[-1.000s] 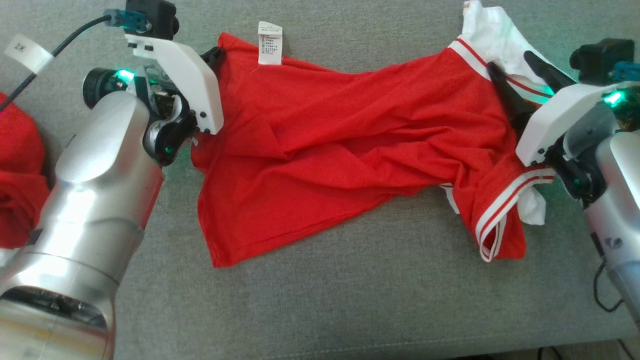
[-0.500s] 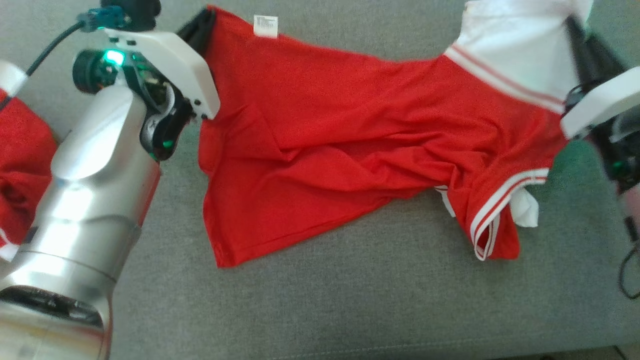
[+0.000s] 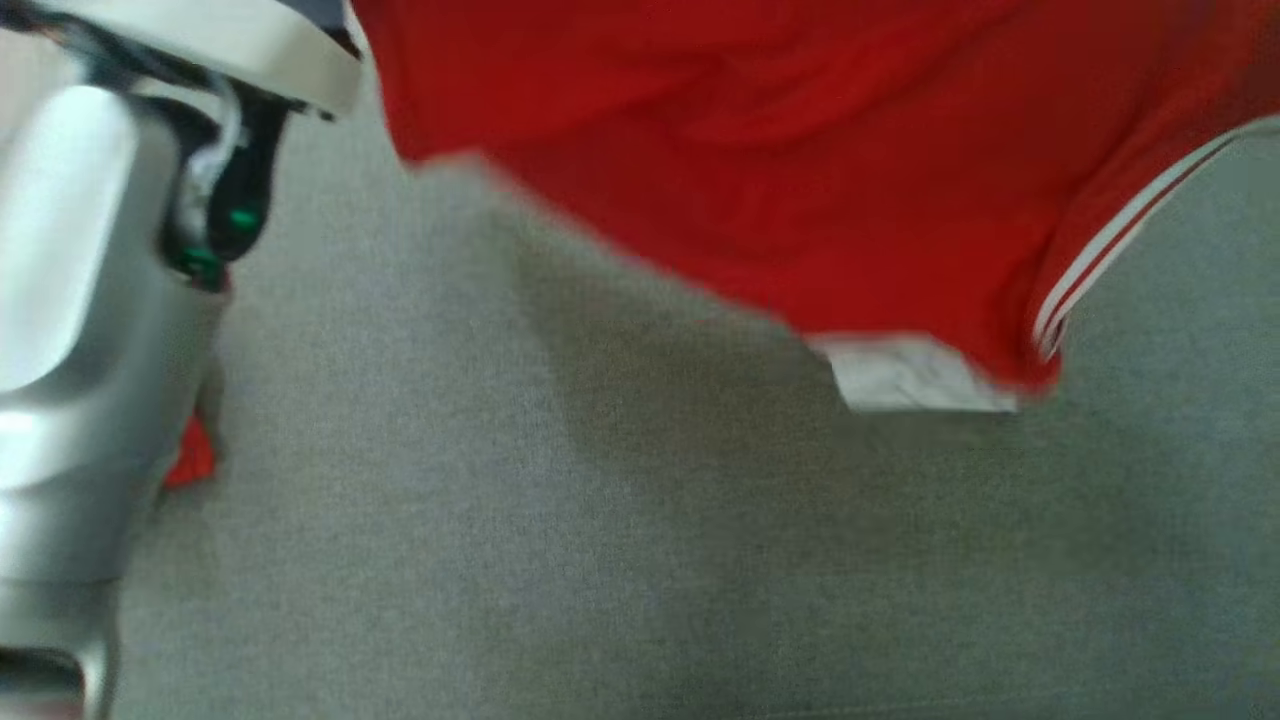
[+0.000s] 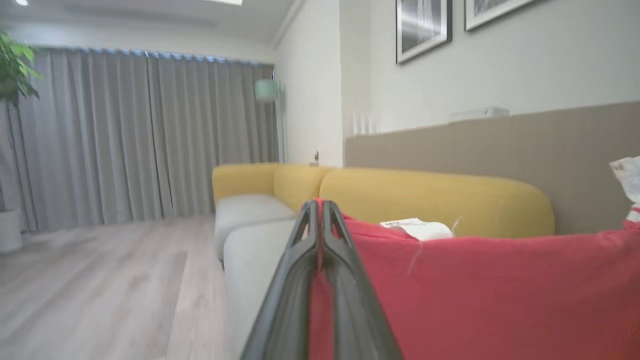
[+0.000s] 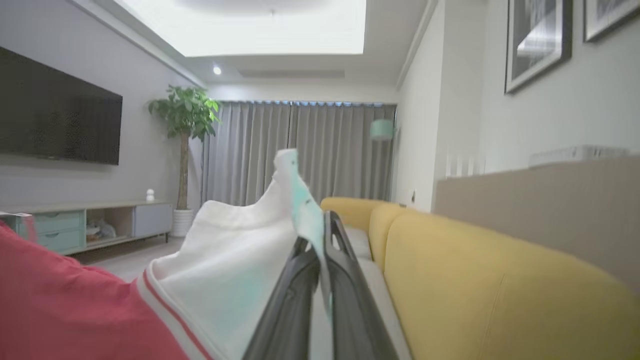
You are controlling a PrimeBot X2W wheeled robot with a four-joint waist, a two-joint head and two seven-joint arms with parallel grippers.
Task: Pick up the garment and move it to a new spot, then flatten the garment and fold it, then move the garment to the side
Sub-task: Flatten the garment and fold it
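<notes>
Garment (image 3: 760, 150) is being held above grey cushion (image 3: 500, 560). Red edge is being clamped by left gripper (image 4: 318, 205), white part by right gripper (image 5: 319, 234).

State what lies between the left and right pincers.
The garment: the left pincer pinches its red edge, the right pincer its white part, each in its own wrist view.
</notes>
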